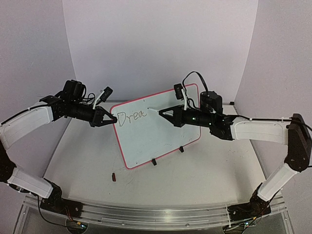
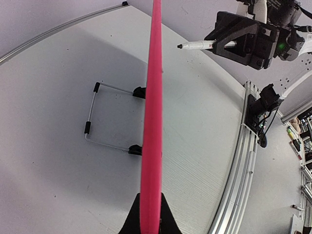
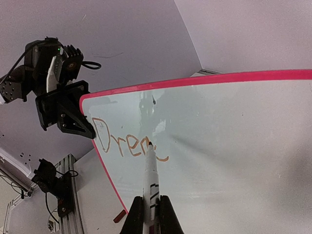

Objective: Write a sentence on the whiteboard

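Red-framed whiteboard (image 1: 161, 139) has its edge pinched in the closed left tool (image 1: 111, 118), I'd guess to steady it. Right tool (image 1: 165, 111) is clamped on the marker (image 3: 151, 178), tip just ahead on the sentence (image 1: 132, 116), "Drea" so far.

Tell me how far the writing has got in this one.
Done: the sentence reads "Drea" so far, top left of the whiteboard. In hand: the right gripper holds the marker with its tip at the last letter; the left gripper clamps the board's left edge. Left: the rest of the sentence; most of the board is blank.
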`<action>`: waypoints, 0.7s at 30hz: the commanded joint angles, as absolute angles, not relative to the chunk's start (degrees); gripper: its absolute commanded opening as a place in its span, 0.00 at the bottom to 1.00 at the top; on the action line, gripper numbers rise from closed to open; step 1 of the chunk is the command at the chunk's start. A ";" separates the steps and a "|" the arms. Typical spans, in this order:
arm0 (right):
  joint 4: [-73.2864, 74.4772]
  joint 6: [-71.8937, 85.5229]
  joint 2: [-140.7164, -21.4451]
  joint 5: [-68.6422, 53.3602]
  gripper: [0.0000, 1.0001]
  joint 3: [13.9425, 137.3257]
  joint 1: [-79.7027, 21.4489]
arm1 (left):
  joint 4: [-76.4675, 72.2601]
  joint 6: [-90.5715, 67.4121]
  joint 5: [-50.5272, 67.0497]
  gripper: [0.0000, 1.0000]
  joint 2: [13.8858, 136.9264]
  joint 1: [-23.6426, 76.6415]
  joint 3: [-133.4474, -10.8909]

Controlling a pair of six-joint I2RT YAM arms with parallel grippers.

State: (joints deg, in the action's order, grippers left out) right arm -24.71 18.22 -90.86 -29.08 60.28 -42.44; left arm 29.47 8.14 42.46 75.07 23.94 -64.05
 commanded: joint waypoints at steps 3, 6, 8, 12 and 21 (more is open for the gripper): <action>-23.72 17.42 -93.72 -27.29 0.00 64.46 -43.01 | 31.35 9.82 41.49 0.00 76.30 24.45 -64.76; -23.16 17.20 -94.45 -26.99 0.00 65.12 -43.14 | 31.46 9.76 41.49 0.00 76.29 24.43 -64.77; -22.97 17.23 -94.82 -26.72 0.00 65.31 -43.15 | 31.42 9.78 41.53 0.00 76.34 24.45 -64.77; -22.77 17.38 -95.33 -26.22 0.00 65.69 -43.15 | 31.43 9.79 41.64 0.00 76.38 24.49 -64.78; -24.55 19.15 -95.41 -22.93 0.00 64.96 -43.24 | 31.40 9.80 41.66 0.00 76.47 24.47 -64.78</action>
State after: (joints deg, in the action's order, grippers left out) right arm -22.03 18.31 -94.78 -26.54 63.55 -43.14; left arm 29.45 8.00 42.48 75.16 23.94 -64.07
